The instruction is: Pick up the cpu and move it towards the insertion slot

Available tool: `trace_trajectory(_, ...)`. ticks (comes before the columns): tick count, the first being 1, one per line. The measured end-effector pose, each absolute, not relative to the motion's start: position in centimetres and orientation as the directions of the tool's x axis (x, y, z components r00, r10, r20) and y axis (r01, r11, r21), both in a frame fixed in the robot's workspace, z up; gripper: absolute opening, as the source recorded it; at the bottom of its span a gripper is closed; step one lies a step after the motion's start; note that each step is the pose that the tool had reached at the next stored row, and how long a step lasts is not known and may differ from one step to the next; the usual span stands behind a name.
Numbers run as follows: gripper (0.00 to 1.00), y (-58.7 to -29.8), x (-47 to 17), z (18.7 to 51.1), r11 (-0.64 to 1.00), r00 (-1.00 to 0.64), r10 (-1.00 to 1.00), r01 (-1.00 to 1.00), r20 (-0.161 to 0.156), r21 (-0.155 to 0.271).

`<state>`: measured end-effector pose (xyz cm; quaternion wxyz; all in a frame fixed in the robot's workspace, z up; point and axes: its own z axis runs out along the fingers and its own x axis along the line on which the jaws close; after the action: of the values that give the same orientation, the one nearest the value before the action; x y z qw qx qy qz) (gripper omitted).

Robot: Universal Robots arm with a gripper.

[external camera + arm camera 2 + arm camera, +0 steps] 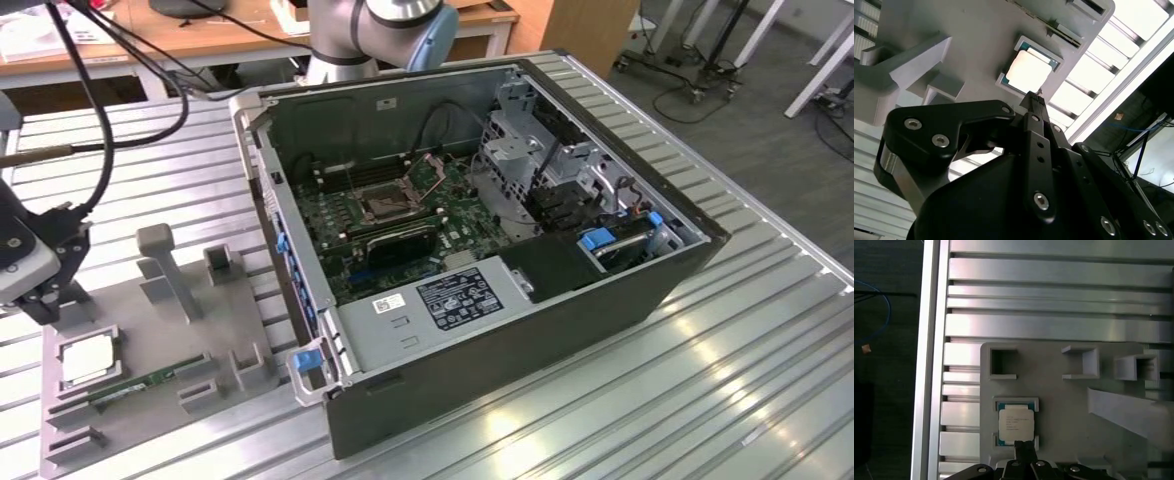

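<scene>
The cpu (87, 358) is a small silver square lying flat in a recess of the grey fixture plate (160, 340) at the exterior view's left. In both wrist views the cpu (1015, 422) (1029, 70) rests free, untouched. My gripper (51, 305) hangs just above the plate, near the chip, its black tip (1024, 446) (1034, 97) still above and short of the chip. The insertion slot (387, 205) is the silver-framed socket with a dark centre on the green motherboard inside the open computer case, far from the gripper.
The open computer case (534, 330) fills the middle of the slatted metal table (747, 380). Grey upright posts (163, 265) stand on the fixture plate between the chip and the case. A thin green memory stick (134, 388) lies near the cpu. Black cables (94, 90) hang above the gripper.
</scene>
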<state>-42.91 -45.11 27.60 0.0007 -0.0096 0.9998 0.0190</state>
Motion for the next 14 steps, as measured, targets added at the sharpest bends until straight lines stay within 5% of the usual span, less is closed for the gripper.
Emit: trace_trajectory(14, 0.11, -45.8, -42.9, 25.7, 0.999, -1.0, -0.019, -0.019, -0.002, 0.038)
